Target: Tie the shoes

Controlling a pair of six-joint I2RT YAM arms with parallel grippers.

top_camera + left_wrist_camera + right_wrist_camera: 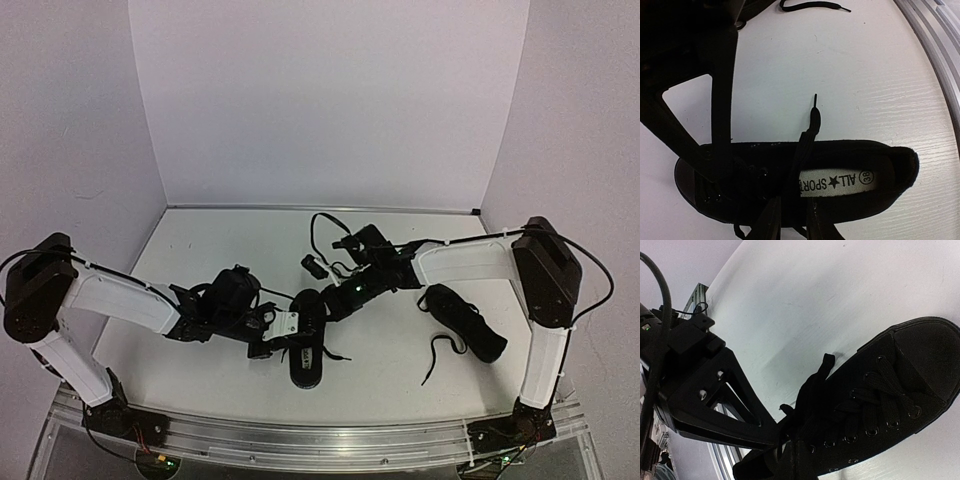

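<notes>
One black shoe lies at the table's middle front, toe toward the back. Its pale insole label shows in the left wrist view. My left gripper is over its left side, jaws nearly together round a flat black lace that crosses the shoe's opening. My right gripper is over the lacing, shut on a bunch of lace above the eyelets; its fingertips are half hidden. The second shoe lies to the right, unlaced ends loose.
The second shoe's loose lace trails toward the front edge; one end shows in the left wrist view. A metal rail runs along the table's front. White walls close in the back and sides. A cable loops behind my right wrist.
</notes>
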